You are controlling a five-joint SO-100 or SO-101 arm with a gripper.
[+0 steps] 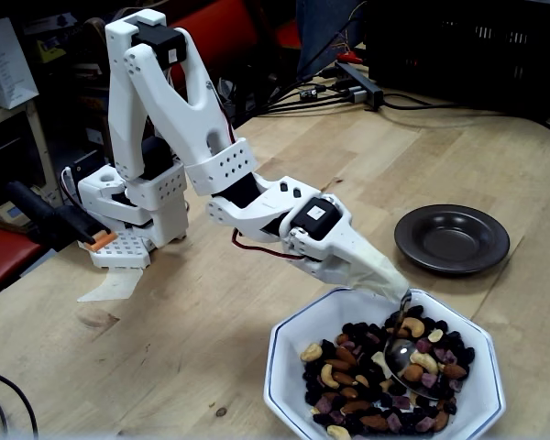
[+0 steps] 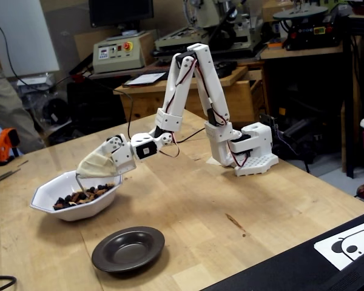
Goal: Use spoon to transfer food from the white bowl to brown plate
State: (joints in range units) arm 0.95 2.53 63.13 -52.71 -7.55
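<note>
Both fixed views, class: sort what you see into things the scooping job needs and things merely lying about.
Needed: spoon, food, white bowl, brown plate, gripper.

Lying about: orange tool, control box, printed sheet, cables.

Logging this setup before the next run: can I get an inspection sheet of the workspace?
Surface: wooden table, bare and scuffed.
Job's things: white bowl holds the food; spoon dips into it; brown plate holds nothing.
Clutter: white sheet at the table edge.
Grippers: gripper wrapped in cream tape, jaws hidden.
Cables: black cable on the table; more at the far edge.
Surroundings: workshop machines, benches.
</note>
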